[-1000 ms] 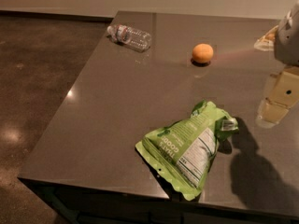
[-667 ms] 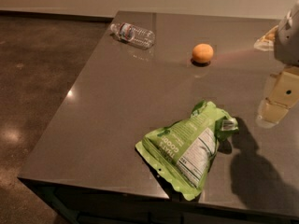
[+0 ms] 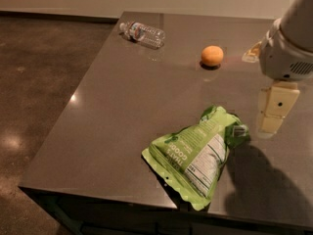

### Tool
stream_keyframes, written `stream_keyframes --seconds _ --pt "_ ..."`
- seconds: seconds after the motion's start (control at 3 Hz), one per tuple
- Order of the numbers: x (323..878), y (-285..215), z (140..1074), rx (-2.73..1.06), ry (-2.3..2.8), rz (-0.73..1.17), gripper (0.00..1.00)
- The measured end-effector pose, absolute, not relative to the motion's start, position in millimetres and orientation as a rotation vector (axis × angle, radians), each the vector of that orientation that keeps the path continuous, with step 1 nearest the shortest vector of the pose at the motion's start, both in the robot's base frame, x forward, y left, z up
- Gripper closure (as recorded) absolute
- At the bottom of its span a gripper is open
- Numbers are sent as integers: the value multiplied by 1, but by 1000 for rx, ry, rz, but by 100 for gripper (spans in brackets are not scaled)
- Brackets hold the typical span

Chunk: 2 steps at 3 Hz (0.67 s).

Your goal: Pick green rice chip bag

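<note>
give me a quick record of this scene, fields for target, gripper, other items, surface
target: green rice chip bag, lying flat near the table's front edge
gripper: gripper, to the right of the bag's upper end, apart from it
other items: orange fruit farther back; clear water bottle on its side near the far left edge
surface: dark grey table

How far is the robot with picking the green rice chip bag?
Nothing looks done yet: the green rice chip bag lies on the table, not held. In hand: the gripper hangs to the right of the bag, apart from it. Left: reach the bag, grasp it, lift it.
</note>
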<state>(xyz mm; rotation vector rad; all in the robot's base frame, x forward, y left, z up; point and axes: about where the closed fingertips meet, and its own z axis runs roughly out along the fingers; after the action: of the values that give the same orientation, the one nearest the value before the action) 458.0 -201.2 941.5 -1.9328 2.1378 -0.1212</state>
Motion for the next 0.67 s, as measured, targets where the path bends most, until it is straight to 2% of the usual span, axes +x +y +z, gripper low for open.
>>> stream_keyframes --seconds 0.67 --pt "443 -186 899 -2329 1883 -64 0"
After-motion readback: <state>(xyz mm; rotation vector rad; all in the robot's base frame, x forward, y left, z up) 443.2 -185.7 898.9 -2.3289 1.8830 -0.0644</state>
